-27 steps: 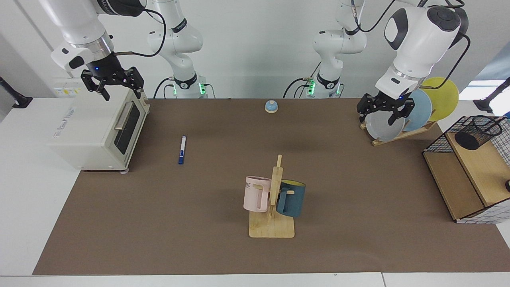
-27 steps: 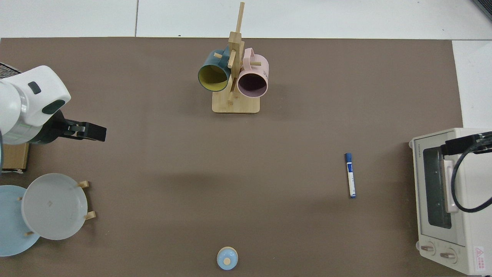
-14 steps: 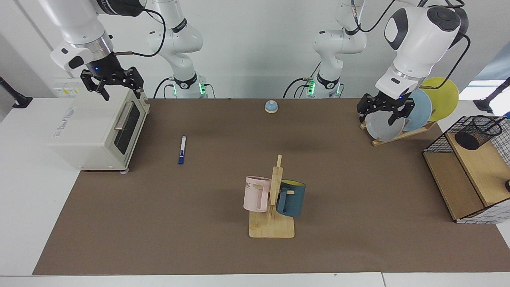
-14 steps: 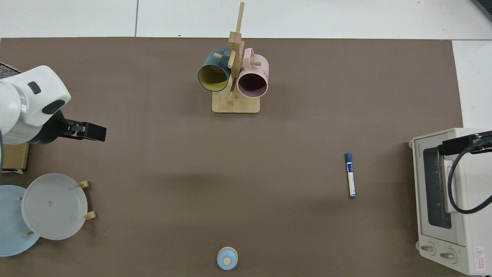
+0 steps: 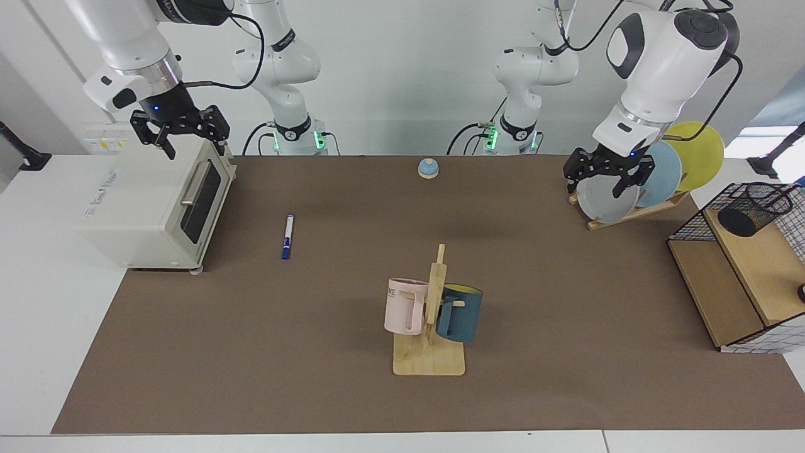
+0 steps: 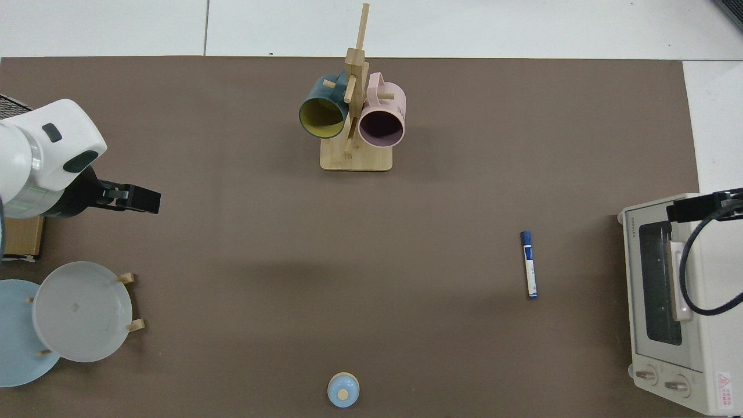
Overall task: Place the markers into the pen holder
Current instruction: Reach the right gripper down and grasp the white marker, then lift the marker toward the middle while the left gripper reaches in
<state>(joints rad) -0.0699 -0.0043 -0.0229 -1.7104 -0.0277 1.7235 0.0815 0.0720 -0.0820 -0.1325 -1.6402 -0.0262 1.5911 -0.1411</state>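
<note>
The marker (image 5: 287,236) lies flat on the brown worktop (image 5: 352,264), alone, near the toaster oven (image 5: 157,201) and well apart from the pen holder (image 5: 751,211), which stands on the wire-and-wood rack (image 5: 736,277) at the far side. Our right pincer (image 5: 179,129) hangs above the oven, fingers apart and empty. Our left pincer (image 5: 605,171) waits by the plate rack (image 5: 635,182), also apart. We judge the step is reaching: we should descend over the barrel's middle, with the fingers straddling it crosswise, and close squarely so it does not roll.
</note>
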